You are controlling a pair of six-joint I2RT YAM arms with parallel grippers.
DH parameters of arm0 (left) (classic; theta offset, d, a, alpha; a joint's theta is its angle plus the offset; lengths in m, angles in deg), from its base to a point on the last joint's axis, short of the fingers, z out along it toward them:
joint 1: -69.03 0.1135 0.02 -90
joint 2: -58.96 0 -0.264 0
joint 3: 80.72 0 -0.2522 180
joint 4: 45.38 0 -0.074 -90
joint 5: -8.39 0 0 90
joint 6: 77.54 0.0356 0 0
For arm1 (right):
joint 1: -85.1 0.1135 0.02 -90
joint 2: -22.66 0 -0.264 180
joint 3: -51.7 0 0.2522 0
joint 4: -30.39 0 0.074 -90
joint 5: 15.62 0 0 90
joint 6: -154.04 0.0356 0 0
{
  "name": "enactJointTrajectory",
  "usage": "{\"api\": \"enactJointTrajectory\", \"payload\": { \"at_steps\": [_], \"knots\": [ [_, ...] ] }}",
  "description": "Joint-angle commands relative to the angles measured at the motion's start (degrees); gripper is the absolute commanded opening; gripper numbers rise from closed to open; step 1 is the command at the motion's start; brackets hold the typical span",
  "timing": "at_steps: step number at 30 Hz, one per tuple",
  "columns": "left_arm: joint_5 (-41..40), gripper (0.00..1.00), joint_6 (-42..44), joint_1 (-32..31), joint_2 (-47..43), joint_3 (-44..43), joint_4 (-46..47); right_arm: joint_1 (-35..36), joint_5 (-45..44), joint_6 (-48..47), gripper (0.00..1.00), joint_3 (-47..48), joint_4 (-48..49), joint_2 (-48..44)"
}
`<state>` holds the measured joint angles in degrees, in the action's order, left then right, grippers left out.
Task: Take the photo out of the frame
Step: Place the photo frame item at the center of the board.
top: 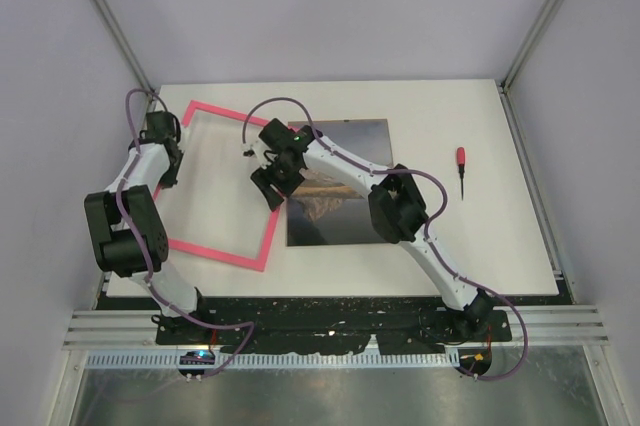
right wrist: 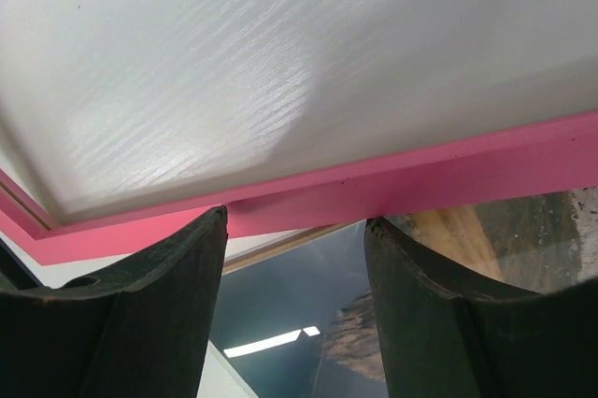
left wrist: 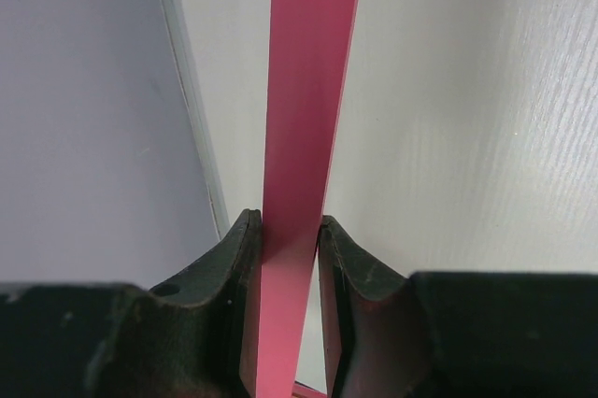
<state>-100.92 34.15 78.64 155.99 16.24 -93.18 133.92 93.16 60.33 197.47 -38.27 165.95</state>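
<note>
The pink frame [top: 215, 251] sits turned at an angle on the left half of the white table [top: 440, 246], with nothing inside it. My left gripper [top: 165, 141] is shut on the frame's left bar [left wrist: 308, 90], which runs up between its fingers [left wrist: 291, 230]. The photo [top: 340, 196], a mountain mirrored in a lake, lies flat at the table's middle. My right gripper [top: 272, 184] is open above the photo's left edge. In the right wrist view the frame's bar [right wrist: 420, 178] crosses just past its fingertips [right wrist: 294, 225], with the photo [right wrist: 299, 314] underneath.
A red-handled screwdriver [top: 461, 168] lies on the right side of the table. Grey walls close in the left, back and right. The left wall [left wrist: 84, 118] is close beside my left gripper.
</note>
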Motion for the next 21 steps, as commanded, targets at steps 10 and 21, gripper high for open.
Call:
{"api": "enactJointTrajectory", "payload": {
  "at_steps": [10,21],
  "knots": [
    [6.04,0.0,-4.29,0.76,0.26,2.04,3.72,2.16,-3.76,-1.39,0.66,2.64,18.41,0.5],
    [4.81,0.0,-3.5,3.05,1.58,2.75,5.57,2.42,-2.79,-1.39,0.68,3.87,19.83,1.65]
  ]
}}
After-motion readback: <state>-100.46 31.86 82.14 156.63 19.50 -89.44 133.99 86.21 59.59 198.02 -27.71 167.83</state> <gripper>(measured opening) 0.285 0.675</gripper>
